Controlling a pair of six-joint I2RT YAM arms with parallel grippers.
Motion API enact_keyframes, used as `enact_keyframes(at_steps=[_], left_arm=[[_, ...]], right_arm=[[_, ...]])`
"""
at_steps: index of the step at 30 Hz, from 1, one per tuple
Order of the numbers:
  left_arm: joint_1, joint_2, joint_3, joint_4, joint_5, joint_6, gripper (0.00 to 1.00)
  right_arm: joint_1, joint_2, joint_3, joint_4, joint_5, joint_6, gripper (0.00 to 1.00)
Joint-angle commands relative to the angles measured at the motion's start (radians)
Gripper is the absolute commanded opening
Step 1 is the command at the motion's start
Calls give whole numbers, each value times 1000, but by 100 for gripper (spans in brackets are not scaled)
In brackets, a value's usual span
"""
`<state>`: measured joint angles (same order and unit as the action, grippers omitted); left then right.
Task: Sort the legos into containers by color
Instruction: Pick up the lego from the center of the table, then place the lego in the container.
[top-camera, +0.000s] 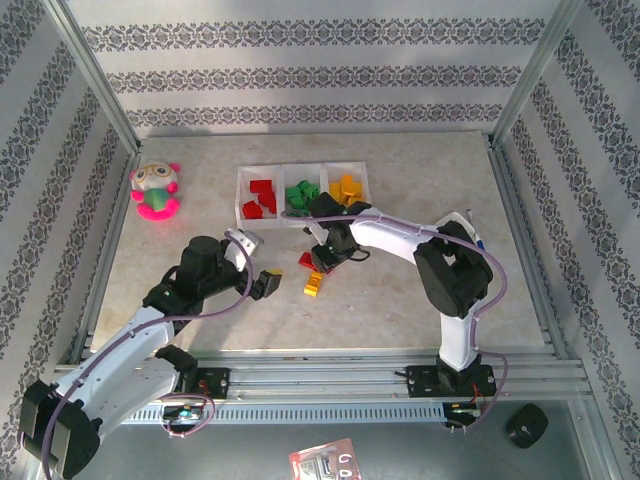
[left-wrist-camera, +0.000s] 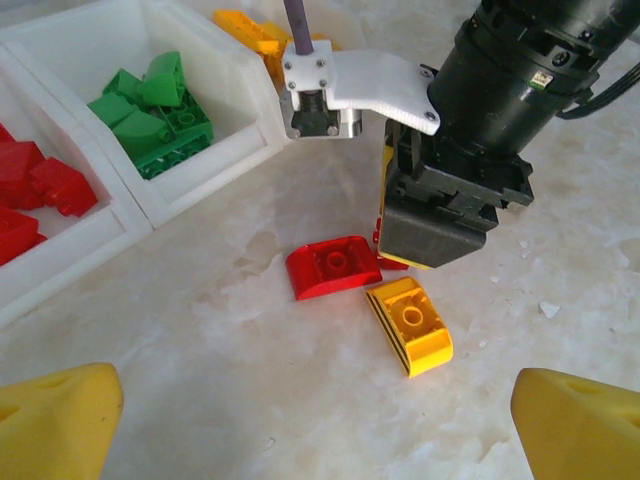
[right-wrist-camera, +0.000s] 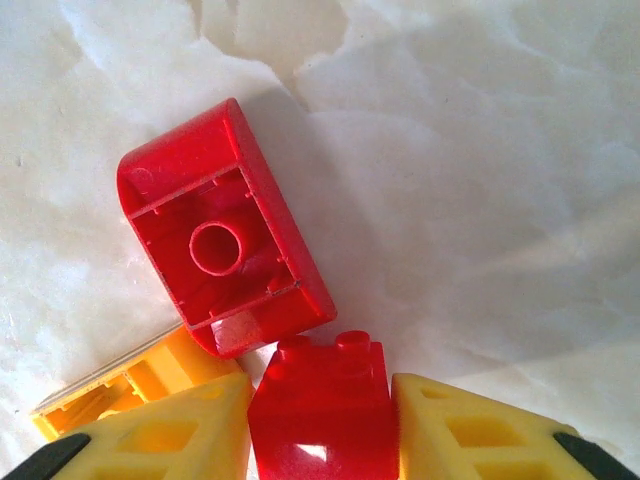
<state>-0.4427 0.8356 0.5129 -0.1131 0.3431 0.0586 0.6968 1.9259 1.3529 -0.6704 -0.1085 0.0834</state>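
Plush toy: the pink-and-green plush toy (top-camera: 155, 190) lies at the upper left of the bench (top-camera: 380, 310), well apart from everything else.

Left tool: the left tool (top-camera: 266, 284) hovers left of centre in the top view. Its jaws are spread wide. The yellow fingertips (left-wrist-camera: 60, 420) sit in the two lower corners of the left wrist view, with only bare bench between them.

Tray: the white tray (top-camera: 239, 200) stands at upper centre and has three compartments side by side.

Left compartment: it holds the red bricks (top-camera: 261, 198).

Middle compartment: it holds the green bricks (left-wrist-camera: 150, 110), heaped together.

Right compartment: it holds the yellow-orange bricks (top-camera: 347, 187).

Loose legos: three lie on the bench just below the tray, near the frame's centre.

Curved red brick: the curved red brick (left-wrist-camera: 333, 266) lies with its hollow underside up.

Yellow brick: the yellow brick (left-wrist-camera: 410, 322) lies just beside it, lower right in the left wrist view, also with its hollow side up.

Small red brick: the small red brick (right-wrist-camera: 320, 400) sits at the bottom centre of the right wrist view, just beside the curved one's end, its studs pointing up the frame.

Right tool: the right tool (right-wrist-camera: 320, 430) points down over the loose bricks. Its two yellow fingers are closing on either side of the small red brick. Whether that brick has left the bench cannot be told from so close.
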Motion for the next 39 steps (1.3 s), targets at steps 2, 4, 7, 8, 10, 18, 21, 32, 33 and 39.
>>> enact_keyframes(at_steps=[2,4,7,8,10,18,21,32,33,39], left_arm=[[10,-10,-23,78,-27,-17,99],[12,-10,-35,100,-89,-62,99],[23,-7,-61,134,-122,-72,99],[25,-7,-66,142,-121,-72,99],[28,-11,-73,145,-123,-78,99],[33,-58,-88,105,-174,-97,99],[38,-83,-89,75,-198,-95,99],[43,-103,-97,57,-160,-96,99],[45,-104,-94,51,-157,-91,99],[46,-105,-87,26,-137,-86,99]], right_arm=[[3,-18,7,-20,33,42,39],[4,-33,0,-14,35,57,39],[7,-59,7,-3,36,90,39],[9,-68,14,1,36,101,38],[15,-81,42,3,36,116,38],[46,-19,265,27,12,134,37],[47,56,386,45,20,134,37],[50,427,895,82,32,180,37],[48,458,934,79,41,183,37],[39,584,1113,46,26,200,40]])
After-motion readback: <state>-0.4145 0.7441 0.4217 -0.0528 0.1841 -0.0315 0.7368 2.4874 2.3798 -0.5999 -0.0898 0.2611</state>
